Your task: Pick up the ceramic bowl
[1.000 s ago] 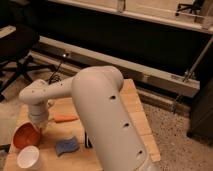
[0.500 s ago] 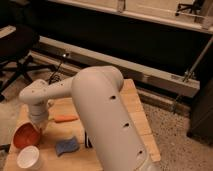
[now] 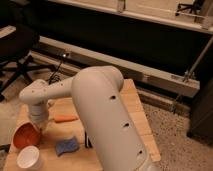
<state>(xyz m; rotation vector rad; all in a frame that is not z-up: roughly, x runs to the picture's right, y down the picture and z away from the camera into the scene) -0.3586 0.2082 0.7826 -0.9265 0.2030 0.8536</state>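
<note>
The ceramic bowl is orange-red with a glossy inside and sits tilted at the left edge of the wooden table. My white arm reaches down from the right and bends left over the table. My gripper is at the bowl's right rim, mostly hidden under the wrist housing. The white cup stands just in front of the bowl.
An orange carrot-like object lies right of the gripper. A blue sponge lies in front of it. A black office chair stands at the far left. A dark counter with a metal rail runs behind the table.
</note>
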